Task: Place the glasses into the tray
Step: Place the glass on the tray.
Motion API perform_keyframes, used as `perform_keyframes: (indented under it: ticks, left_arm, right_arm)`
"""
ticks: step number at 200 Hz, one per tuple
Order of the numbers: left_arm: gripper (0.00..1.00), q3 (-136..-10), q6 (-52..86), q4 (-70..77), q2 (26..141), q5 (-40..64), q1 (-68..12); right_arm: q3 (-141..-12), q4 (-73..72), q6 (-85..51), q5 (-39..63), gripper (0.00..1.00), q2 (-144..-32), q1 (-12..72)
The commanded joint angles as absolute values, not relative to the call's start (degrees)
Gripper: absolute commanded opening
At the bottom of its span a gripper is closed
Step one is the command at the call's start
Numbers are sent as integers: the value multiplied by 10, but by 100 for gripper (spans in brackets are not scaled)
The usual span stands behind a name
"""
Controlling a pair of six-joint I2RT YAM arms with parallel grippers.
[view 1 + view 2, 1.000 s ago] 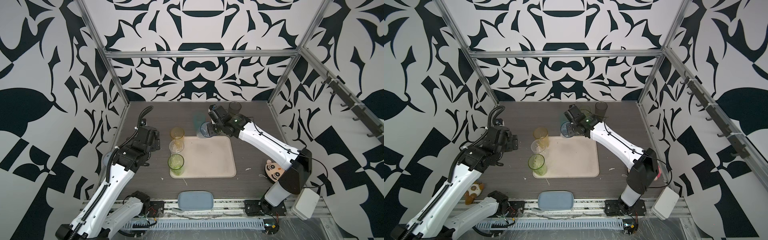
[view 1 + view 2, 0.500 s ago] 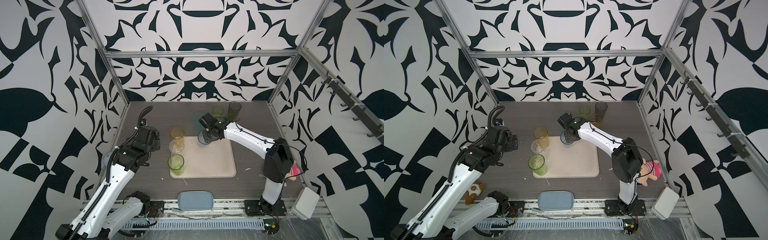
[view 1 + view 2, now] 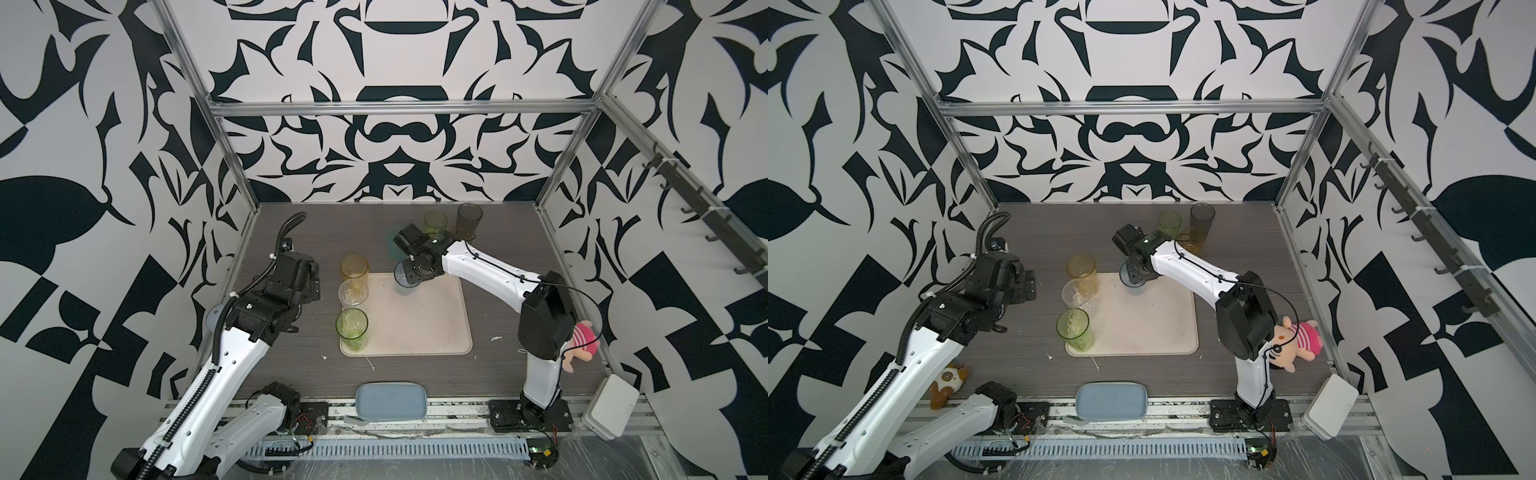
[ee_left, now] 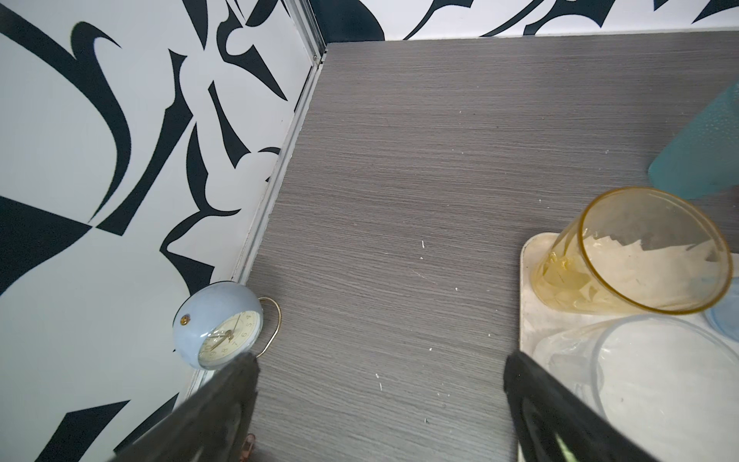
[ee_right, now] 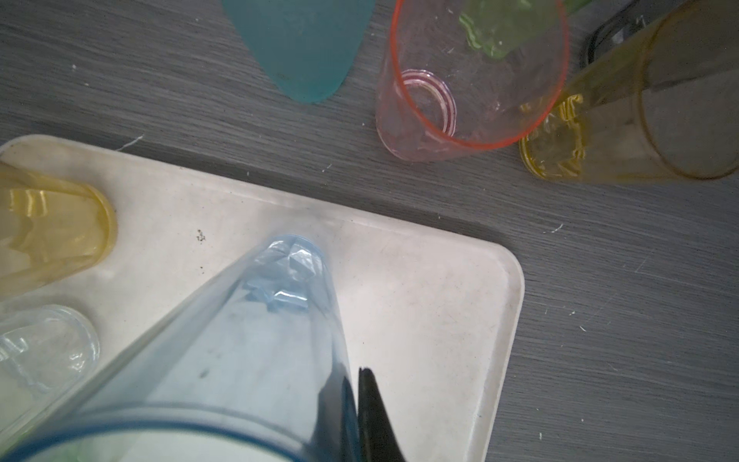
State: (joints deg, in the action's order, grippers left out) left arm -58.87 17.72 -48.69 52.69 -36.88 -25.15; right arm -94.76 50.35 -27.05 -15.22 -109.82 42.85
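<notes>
Right hand (image 5: 354,412) clamps the blue glass (image 5: 260,340) by its rim, upright over the tray (image 5: 440,304) far edge; left hand (image 4: 382,362) stands released

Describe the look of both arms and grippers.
Both arms have white links and black joints. The left arm carries a ribbed black cable hose, the right arm a thin black wire. The left gripper and right gripper have black tapered fingers.
</notes>
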Motion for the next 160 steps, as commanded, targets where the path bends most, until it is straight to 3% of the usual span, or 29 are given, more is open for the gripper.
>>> perform_keyframes:
  ticks: [1,40,160]
  left_arm:
    - [99,-584,186,-497,526,-375,-251]
    - [99,-585,187,-497,526,-376,-251]
    - [100,-585,187,-500,527,-374,-251]
  right_arm:
    - [-974,519,-283,-158,0,-1096,432]
    - [-983,521,-283,-155,1,-1109,432]
    - [-1010,528,-277,-158,35,-1120,432]
